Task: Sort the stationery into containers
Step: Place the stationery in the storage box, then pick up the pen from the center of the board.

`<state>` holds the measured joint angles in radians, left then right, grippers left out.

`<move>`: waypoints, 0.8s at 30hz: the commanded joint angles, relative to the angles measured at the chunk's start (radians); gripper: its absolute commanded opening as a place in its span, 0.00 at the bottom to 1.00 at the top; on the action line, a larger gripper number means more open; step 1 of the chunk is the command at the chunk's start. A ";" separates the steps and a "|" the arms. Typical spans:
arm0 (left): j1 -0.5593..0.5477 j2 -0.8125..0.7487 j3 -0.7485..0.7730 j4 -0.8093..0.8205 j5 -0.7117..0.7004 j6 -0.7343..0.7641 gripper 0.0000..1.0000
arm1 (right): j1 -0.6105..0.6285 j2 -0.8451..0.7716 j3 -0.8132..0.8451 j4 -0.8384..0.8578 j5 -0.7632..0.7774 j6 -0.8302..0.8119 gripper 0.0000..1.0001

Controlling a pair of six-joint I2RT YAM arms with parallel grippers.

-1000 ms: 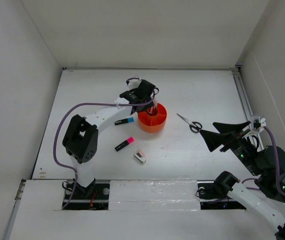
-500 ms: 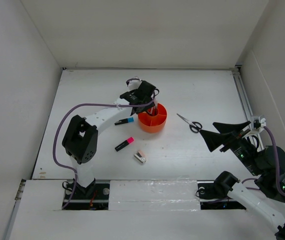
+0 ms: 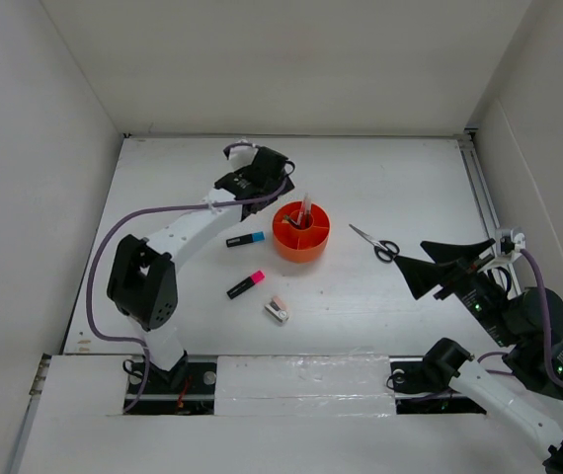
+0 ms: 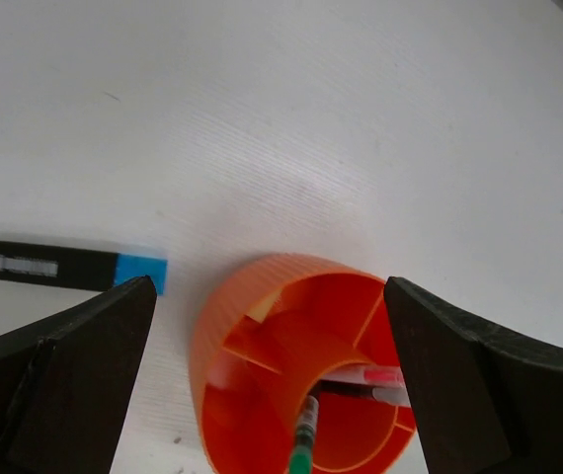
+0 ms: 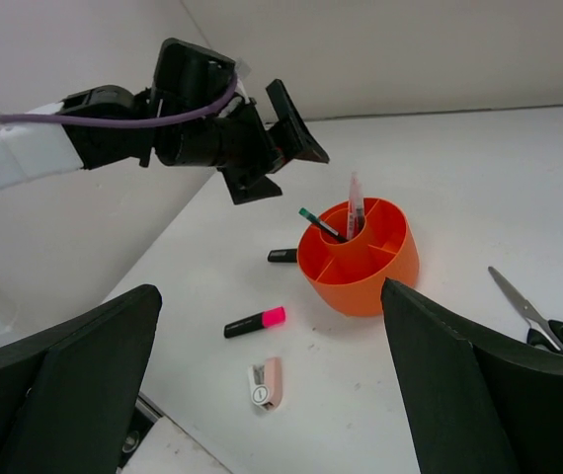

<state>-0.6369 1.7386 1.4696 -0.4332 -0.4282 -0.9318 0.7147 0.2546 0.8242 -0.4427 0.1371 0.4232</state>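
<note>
Left pincer [image 4: 270,288] wide, empty, above orange organiser [image 4: 230,336] | right pincer [image 5: 272,289] wide, empty | blue-capped marker [image 4: 76,269] label unreadable

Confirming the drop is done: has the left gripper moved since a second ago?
Yes. The left gripper has drawn back a little, up and to the left, still near the orange organiser, which has stayed put; its jaws are open.

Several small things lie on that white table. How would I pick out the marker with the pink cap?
Find the round orange organiser near the middle of the white table. Two black markers lie to its left; the pink-capped marker is the one closer to the front edge. Its pink cap sets it apart from the blue-capped marker farther back and the small pink-white piece closer still.
</note>
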 commanded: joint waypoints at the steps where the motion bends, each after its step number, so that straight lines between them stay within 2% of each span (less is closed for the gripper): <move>1: 0.057 -0.111 -0.014 -0.030 -0.075 0.034 1.00 | 0.006 0.006 0.030 0.012 0.025 -0.009 0.99; 6: 0.080 -0.180 -0.005 -0.031 -0.084 0.330 1.00 | 0.006 0.015 0.039 -0.001 0.059 -0.018 0.99; 9: 0.080 -0.189 0.006 -0.113 -0.099 0.369 1.00 | 0.006 0.015 0.039 0.008 0.059 -0.018 0.99; 14: 0.080 -0.238 -0.063 -0.139 -0.078 0.523 1.00 | 0.006 0.006 0.030 0.009 0.013 -0.029 0.99; 15: 0.080 -0.254 -0.089 -0.124 -0.064 0.630 1.00 | 0.006 -0.004 0.030 0.018 0.001 -0.029 0.99; 18: 0.091 -0.341 -0.257 0.031 -0.053 0.767 1.00 | 0.006 -0.014 0.020 0.038 -0.039 -0.029 0.99; 19: 0.101 -0.394 -0.340 0.127 0.024 0.812 1.00 | 0.006 -0.014 0.010 0.047 -0.048 -0.029 0.99; 20: 0.117 -0.415 -0.371 0.166 0.025 0.827 1.00 | 0.006 -0.014 0.010 0.047 -0.048 -0.029 0.99; 22: 0.144 -0.444 -0.425 0.230 0.129 0.843 1.00 | 0.006 -0.014 0.001 0.058 -0.071 -0.029 0.99; 24: 0.157 -0.470 -0.478 0.292 0.250 0.933 1.00 | 0.006 -0.014 0.001 0.068 -0.082 -0.029 0.99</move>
<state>-0.5011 1.3277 1.0370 -0.3222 -0.3443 -0.1566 0.7147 0.2501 0.8215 -0.4389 0.0982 0.4072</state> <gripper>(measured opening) 0.997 0.993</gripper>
